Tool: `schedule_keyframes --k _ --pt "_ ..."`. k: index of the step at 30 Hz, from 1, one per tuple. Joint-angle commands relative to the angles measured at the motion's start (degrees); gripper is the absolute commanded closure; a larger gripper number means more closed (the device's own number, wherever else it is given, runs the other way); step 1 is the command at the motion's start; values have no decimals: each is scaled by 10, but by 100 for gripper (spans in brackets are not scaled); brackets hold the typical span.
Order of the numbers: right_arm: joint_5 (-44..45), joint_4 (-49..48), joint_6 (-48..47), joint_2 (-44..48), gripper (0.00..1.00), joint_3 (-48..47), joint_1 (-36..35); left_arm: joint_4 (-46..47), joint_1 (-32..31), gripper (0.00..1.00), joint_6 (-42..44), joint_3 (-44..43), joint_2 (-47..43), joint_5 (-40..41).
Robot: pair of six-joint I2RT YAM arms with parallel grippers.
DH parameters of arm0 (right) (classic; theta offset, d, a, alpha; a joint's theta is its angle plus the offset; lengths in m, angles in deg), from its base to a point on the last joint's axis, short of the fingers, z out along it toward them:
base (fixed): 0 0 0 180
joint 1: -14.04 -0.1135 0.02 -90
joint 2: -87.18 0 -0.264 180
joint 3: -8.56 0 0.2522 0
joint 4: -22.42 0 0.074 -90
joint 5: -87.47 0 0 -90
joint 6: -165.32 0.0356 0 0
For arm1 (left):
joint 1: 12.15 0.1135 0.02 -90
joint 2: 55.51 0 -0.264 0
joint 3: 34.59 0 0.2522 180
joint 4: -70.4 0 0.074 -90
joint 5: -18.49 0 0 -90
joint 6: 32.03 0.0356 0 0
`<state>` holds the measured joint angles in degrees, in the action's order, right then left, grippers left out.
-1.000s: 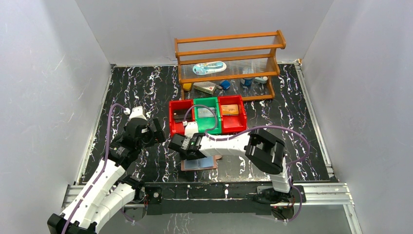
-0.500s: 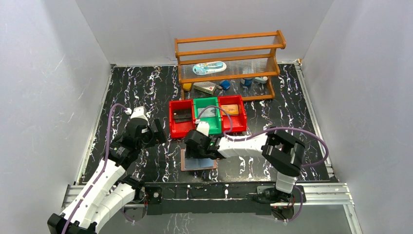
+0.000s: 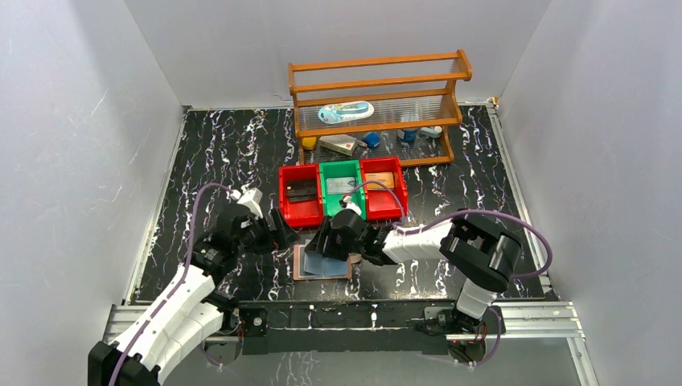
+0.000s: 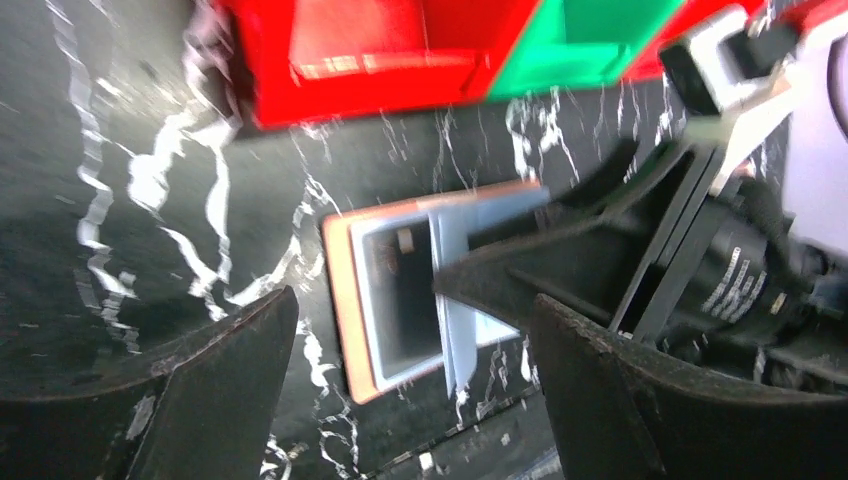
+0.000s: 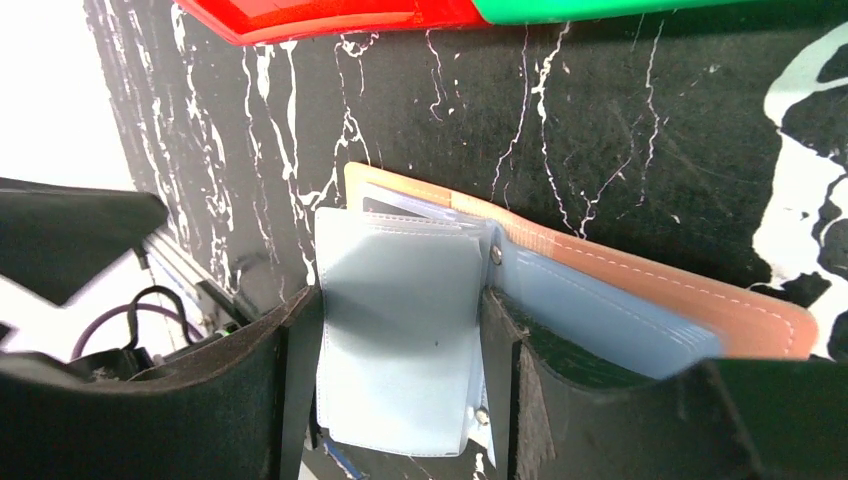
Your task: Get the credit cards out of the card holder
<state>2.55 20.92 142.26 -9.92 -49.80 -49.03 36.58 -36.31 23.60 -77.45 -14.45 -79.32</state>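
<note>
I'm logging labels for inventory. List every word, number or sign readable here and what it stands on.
No text is readable.
White print on the right arm's motor housing: blurred.
Blue-and-white package on the wooden rack: too small.
Credit cards in the bins: too small.

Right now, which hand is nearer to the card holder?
Right. The right hand is directly over the card holder, its fingers on either side of the clear sleeves; the left hand hovers off its left side, apart from it.
</note>
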Motion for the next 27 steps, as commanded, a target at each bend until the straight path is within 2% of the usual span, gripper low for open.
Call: schedule_keyframes --k 1,7,17,23,27 --pt "-39 -11 24 -30 52 44 2 140 3 20 -107 83 9 -183" --pt "-43 -24 30 -13 52 57 8 306 2 32 -174 155 55 -283" --pt "-45 -28 32 -5 51 64 13 384 -4 55 -182 182 106 -337" --pt "-63 -46 20 13 46 61 25 431 -15 56 -174 173 151 -367" --pt "-73 -42 7 30 37 48 29 434 -33 55 -160 146 180 -361"
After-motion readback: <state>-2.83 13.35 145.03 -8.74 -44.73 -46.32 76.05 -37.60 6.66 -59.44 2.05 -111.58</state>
